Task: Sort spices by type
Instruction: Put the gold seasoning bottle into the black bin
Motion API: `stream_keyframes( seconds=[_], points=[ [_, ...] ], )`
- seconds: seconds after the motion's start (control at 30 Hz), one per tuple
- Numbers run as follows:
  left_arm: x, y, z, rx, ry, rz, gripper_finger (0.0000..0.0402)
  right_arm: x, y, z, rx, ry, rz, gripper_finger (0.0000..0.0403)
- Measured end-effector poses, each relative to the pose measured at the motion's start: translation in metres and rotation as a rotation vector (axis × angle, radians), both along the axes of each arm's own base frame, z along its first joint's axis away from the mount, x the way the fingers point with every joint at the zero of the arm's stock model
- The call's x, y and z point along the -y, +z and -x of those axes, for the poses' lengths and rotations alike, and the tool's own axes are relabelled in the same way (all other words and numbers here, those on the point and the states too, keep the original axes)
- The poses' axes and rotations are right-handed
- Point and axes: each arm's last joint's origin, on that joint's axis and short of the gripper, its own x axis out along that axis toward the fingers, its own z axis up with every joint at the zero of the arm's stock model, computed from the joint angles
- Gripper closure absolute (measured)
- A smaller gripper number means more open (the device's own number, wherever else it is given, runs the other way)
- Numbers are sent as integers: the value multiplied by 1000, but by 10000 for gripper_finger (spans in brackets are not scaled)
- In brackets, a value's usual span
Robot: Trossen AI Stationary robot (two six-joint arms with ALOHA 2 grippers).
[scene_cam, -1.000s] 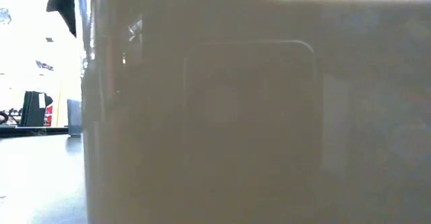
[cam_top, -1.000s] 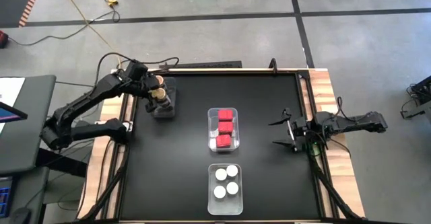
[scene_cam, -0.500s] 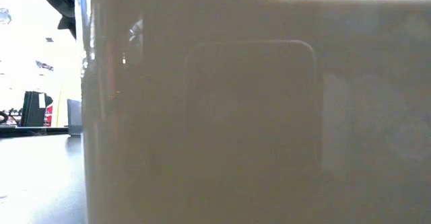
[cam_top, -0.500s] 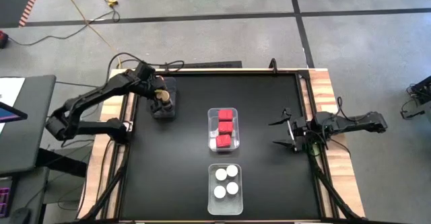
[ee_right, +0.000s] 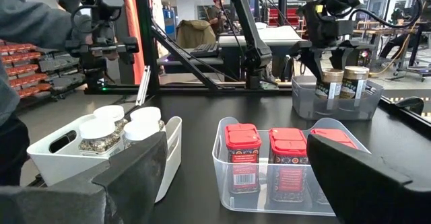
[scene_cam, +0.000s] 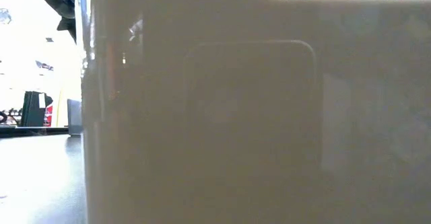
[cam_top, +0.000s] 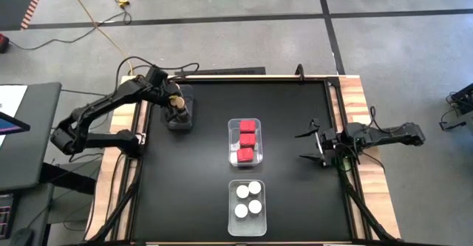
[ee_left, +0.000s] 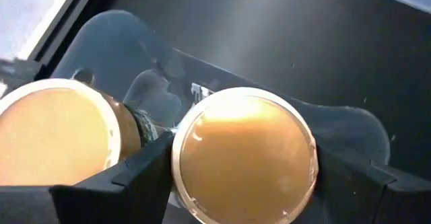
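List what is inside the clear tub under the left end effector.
Two tan-lidded round jars stand in the clear rectangular tub. The left end effector straddles one; a possible third is covered by the arm.

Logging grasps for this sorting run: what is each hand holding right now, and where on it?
The left hand grips a tan-topped jar by its sides just under the lid, inside the tub. The right hand is open, holding nothing.

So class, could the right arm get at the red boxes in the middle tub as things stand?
Probably yes. The right hand waits open at the table's right edge, and only bare tabletop lies between it and the red boxes, whose clear tub is open-topped. The left hand is busy far off.
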Motion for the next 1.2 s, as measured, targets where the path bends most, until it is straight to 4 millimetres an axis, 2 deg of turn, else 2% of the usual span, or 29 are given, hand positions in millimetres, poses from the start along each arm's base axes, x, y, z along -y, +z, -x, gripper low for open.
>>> stream_keyframes(
  seconds=[0.27,1.2],
  points=[
    [-1,0,1,-11,68,2,102,0,0,0,0,0,0,19],
    [1,-1,2,-32,10,5,98,0,0,0,0,-1,0,19]
  ],
)
